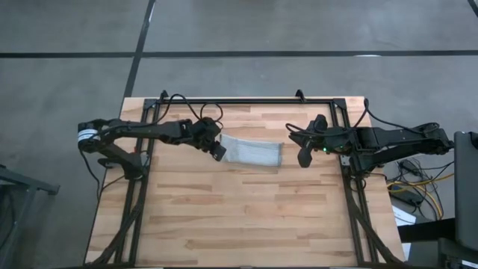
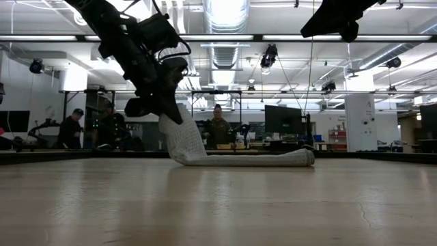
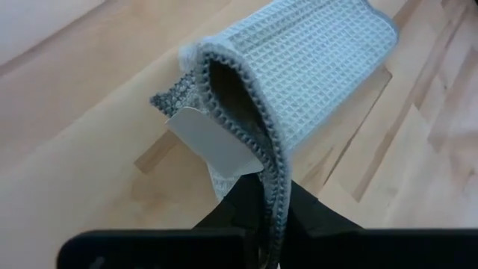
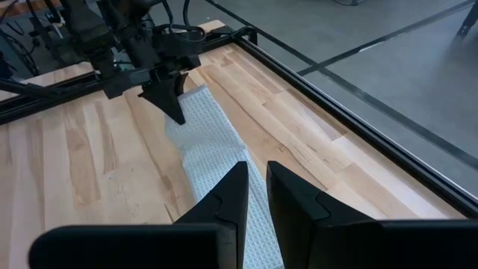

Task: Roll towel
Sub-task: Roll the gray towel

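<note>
The towel [image 1: 252,152] is a light grey-blue waffle cloth, folded into a strip at the middle of the table's far half. My left gripper [image 1: 217,152] is shut on its left end, which is raised [image 2: 179,133]. The rest of the strip lies flat on the table out to its right end [image 2: 304,158]. A white label [image 3: 213,142] hangs at the held end. My right gripper [image 1: 305,158] hangs well above the table, just right of the towel's right end and touching nothing. Its fingers [image 4: 255,190] stand a narrow gap apart. My left gripper pinches the hemmed edge [image 3: 275,196] of the towel's left end between its two fingers. Several layers curl open just beyond the fingertips. The fingers slant down from the table's left side. The held end is lifted clear and the cloth slopes down to the table, slack.
A black metal frame [image 1: 246,102] runs along the table's far edge and down both sides [image 1: 351,194]. Bare wood [image 1: 239,217] fills the near half of the table. People and desks show in the room beyond the table [image 2: 218,130].
</note>
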